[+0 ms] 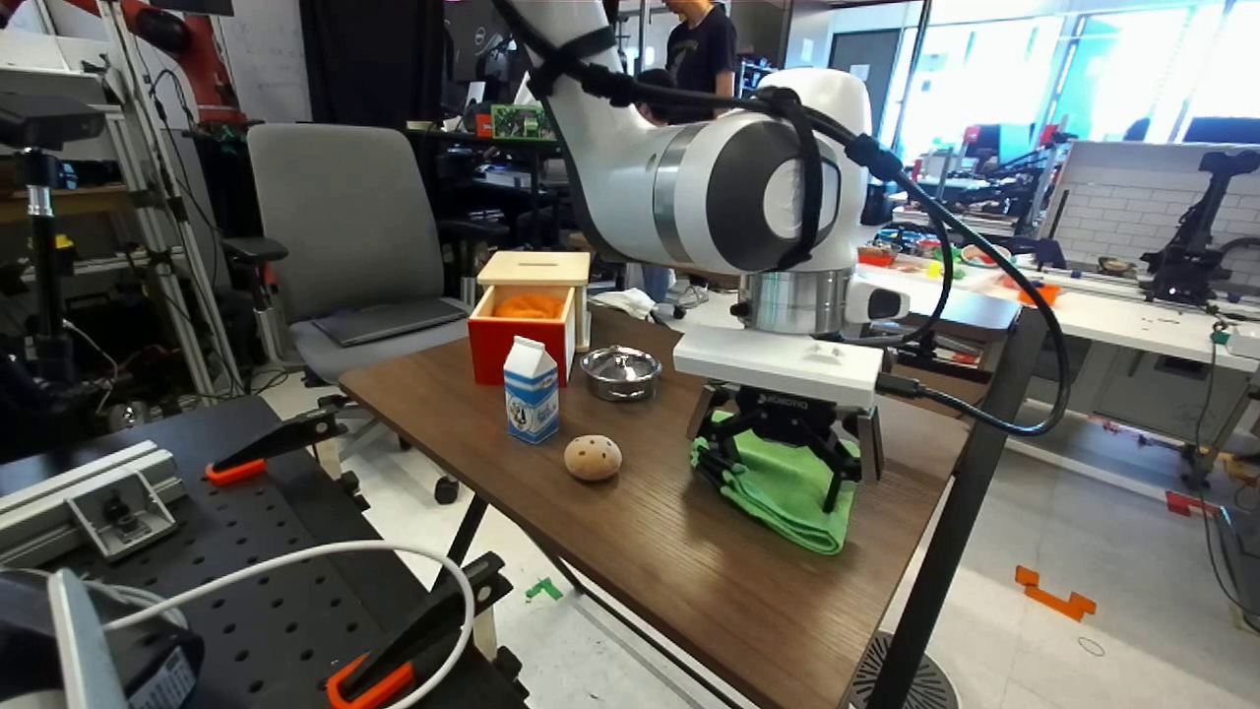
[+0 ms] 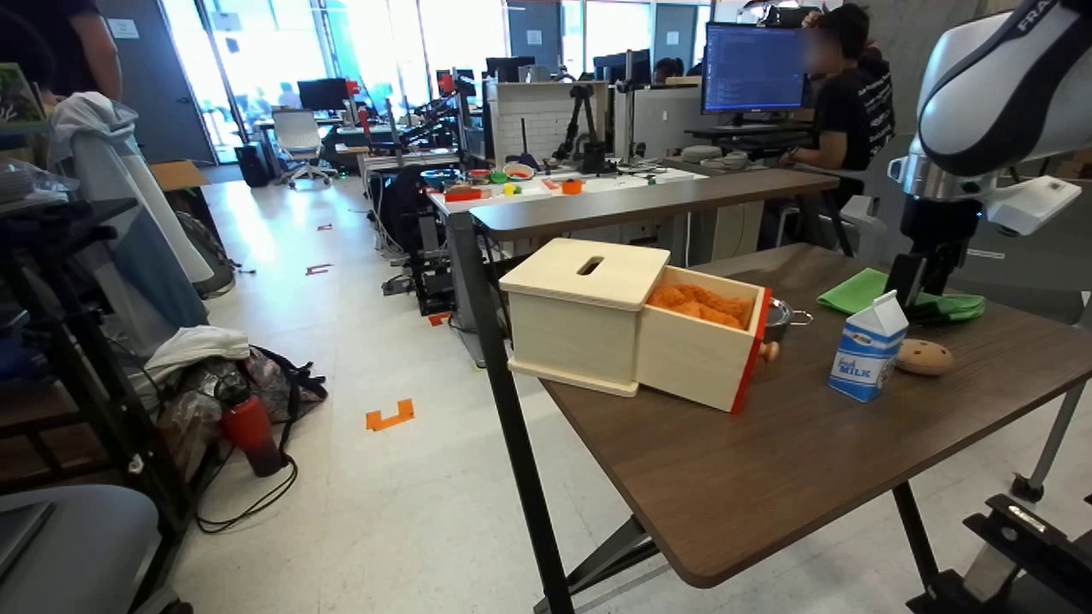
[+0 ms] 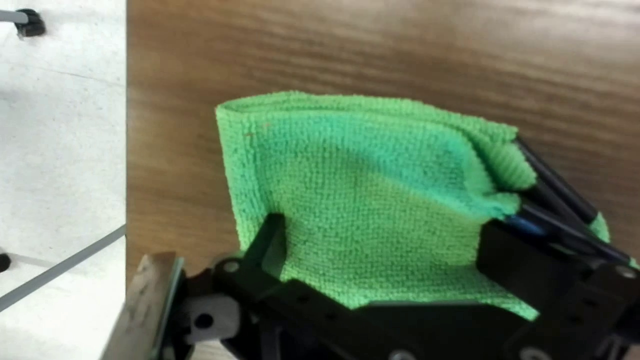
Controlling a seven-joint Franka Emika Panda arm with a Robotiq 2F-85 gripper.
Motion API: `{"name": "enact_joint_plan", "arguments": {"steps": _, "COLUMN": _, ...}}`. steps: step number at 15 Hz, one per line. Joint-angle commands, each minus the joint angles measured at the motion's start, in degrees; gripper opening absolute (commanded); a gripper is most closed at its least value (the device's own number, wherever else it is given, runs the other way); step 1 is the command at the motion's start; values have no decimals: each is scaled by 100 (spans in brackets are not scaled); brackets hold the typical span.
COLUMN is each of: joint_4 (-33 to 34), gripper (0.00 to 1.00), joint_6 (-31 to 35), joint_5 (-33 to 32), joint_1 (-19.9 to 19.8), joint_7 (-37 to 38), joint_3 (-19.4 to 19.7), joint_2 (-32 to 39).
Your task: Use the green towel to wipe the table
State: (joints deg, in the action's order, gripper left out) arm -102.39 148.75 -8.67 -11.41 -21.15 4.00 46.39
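The green towel lies folded on the brown table. It also shows in an exterior view and fills the middle of the wrist view. My gripper points down over the towel. In the wrist view my gripper is open, with its two black fingers wide apart and towel cloth lying between them. The fingertips are at or very near the cloth; whether they press on it I cannot tell. Dark stick-like objects poke out from under the towel's right edge in the wrist view, partly hidden by it.
A blue and white milk carton, a brown spotted potato-like toy and a lidded metal pot stand on the table. A wooden box has its red-fronted drawer open, with orange cloth inside. The table edge shows in the wrist view.
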Motion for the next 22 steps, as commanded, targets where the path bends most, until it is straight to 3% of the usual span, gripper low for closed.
{"name": "enact_joint_plan", "arguments": {"steps": 1, "joint_4": -1094, "gripper": 100, "joint_6": 227, "joint_5": -263, "joint_1": -190, "joint_7": -311, "joint_3": 39, "joint_2": -626}}
{"name": "enact_joint_plan", "arguments": {"steps": 6, "joint_4": -1743, "gripper": 100, "joint_6": 260, "joint_5": -556, "joint_1": -52, "joint_7": -18, "joint_3": 301, "joint_2": -1051}}
{"name": "enact_joint_plan", "arguments": {"steps": 12, "joint_4": -1782, "gripper": 100, "joint_6": 139, "joint_5": -432, "joint_1": 51, "joint_7": 510, "joint_3": 272, "joint_2": -1659}}
{"name": "enact_joint_plan", "arguments": {"steps": 14, "joint_4": -1731, "gripper": 100, "joint_6": -267, "joint_5": -937, "joint_1": 449, "joint_7": 801, "joint_3": 614, "joint_2": -1886}}
{"name": "enact_joint_plan", "arguments": {"steps": 15, "joint_4": -1582, "gripper": 100, "joint_6": -826, "joint_5": -1259, "joint_1": 721, "joint_7": 1050, "joint_3": 806, "joint_2": -1993}}
{"name": "enact_joint_plan", "arguments": {"steps": 18, "joint_4": -1329, "gripper": 100, "joint_6": -2105, "joint_5": -1518, "joint_1": 1017, "joint_7": 1243, "joint_3": 816, "joint_2": -2319}}
{"name": "enact_joint_plan", "arguments": {"steps": 19, "joint_4": -1387, "gripper": 100, "joint_6": -1488, "joint_5": -1386, "joint_1": 693, "joint_7": 1122, "joint_3": 632, "joint_2": -2063}}
{"name": "enact_joint_plan", "arguments": {"steps": 22, "joint_4": -1309, "gripper": 100, "joint_6": -2007, "joint_5": -1418, "joint_1": 844, "joint_7": 1198, "joint_3": 598, "joint_2": -2302}}
